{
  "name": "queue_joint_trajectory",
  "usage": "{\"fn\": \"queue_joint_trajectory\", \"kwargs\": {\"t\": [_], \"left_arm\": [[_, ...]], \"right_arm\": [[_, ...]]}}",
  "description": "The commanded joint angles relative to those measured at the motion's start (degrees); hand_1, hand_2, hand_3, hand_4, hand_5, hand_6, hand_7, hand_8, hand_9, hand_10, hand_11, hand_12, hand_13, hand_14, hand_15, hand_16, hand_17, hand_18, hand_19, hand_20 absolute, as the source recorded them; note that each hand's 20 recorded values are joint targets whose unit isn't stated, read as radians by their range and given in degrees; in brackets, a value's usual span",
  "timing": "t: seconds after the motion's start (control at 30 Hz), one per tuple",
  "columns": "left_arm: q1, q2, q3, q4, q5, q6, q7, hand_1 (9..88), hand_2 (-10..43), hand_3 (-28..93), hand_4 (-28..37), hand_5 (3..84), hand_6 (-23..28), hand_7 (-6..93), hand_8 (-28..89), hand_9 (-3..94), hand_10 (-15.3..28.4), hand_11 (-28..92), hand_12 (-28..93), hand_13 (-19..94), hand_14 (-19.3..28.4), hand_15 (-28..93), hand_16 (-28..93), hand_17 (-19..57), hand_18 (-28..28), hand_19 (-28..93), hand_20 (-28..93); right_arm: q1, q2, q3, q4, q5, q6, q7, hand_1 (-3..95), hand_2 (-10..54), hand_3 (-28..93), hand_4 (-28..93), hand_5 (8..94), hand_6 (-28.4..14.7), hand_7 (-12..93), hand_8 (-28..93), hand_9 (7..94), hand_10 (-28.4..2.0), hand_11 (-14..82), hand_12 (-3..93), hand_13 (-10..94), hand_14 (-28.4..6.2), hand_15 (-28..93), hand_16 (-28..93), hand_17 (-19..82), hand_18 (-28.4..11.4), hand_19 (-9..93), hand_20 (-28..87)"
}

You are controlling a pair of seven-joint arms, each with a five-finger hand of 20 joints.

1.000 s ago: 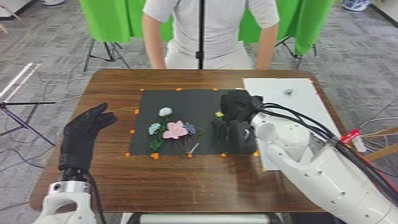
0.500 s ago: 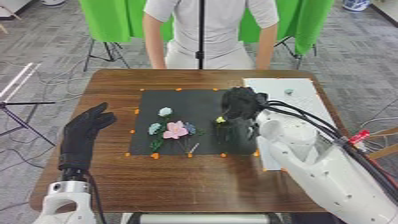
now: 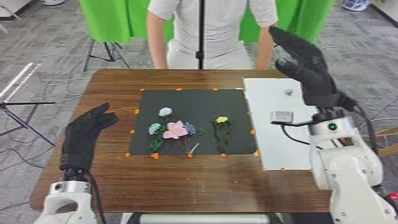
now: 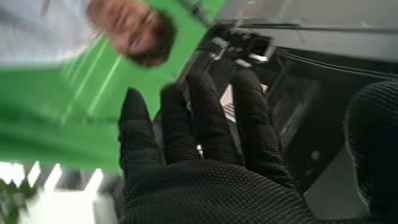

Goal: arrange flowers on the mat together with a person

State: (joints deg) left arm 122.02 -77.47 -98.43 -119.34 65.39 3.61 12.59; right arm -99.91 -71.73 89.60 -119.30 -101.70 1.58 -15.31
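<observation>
The brown table is carrying everything. The mat is lying on it, just toward 12 o'clock from the middle, and the sheet is lying beside the mat at 3 o'clock.

The right hand is hanging raised toward the table's 1 o'clock, its fingers pointing to 11 o'clock. In the right wrist view they are standing straight and slightly spread, with the thumb standing well apart. The left hand is hovering at the table's 9 o'clock; its straight fingers are pressing together, pointing to 1 o'clock, the thumb sitting a little apart.

On the mat, the pink flower is lying toward 8 o'clock from the centre. Around it, the pale blue one is lying at 9 o'clock, the white one at 11 and the dark blue one at 3. The yellow one is lying at the mat's 3 o'clock, its stems running toward 6. Orange tabs are dotting the mat's edges.
</observation>
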Motion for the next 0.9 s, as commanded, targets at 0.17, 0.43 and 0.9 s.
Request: {"fn": "queue_joint_trajectory", "kwargs": {"t": [0.17, 0.43, 0.9], "left_arm": [[-0.21, -0.56, 1.63, 0.88, 0.09, -1.67, -0.79, 25.0, 2.5, 66, -23.9, 49.8, 5.5, 15.7, -5, 49.2, 14.5, 23, 15, 39, 19.9, 25, 1, 3.2, 14.0, 12, 16], [-1.17, -0.25, 2.25, 1.37, 0.26, -2.04, -0.48, 25.0, 2.5, 65, -24.0, 49.6, 5.4, 15.8, -5, 49.2, 14.3, 23, 16, 39, 19.9, 25, 2, 3.2, 14.0, 12, 16], [-1.12, -0.48, 2.57, 1.31, 0.73, -2.17, -0.64, 25.0, 2.5, 65, -24.0, 49.6, 5.4, 15.7, -5, 49.2, 14.5, 23, 16, 39, 20.0, 25, 2, 3.2, 13.9, 12, 16]], "right_arm": [[-19.34, -11.15, 1.29, -2.37, 33.89, -2.00, -1.54, 3.8, 2.6, 81, -18, 35.1, 1.3, 8, -9, 36.3, -12.5, 2.9, 8.7, 25, -8.1, 4, 10, 14, -12.1, 4, 24], [-18.79, -11.45, 3.50, -2.02, 32.62, -4.87, -1.93, 3.6, 3.0, 81, -19, 36.1, 1.0, 9, -9, 37.8, -12.2, 3.5, 8.6, 26, -8.1, 7, 8, 15, -12.9, 4, 25], [-16.77, -10.86, 4.73, -1.69, 34.40, -7.02, -2.20, 3.8, 3.9, 80, -19, 38.8, -0.3, 8, -9, 40.0, -11.2, 4.1, 8.6, 27, -8.2, 9, 6, 16, -13.3, 4, 25]]}}
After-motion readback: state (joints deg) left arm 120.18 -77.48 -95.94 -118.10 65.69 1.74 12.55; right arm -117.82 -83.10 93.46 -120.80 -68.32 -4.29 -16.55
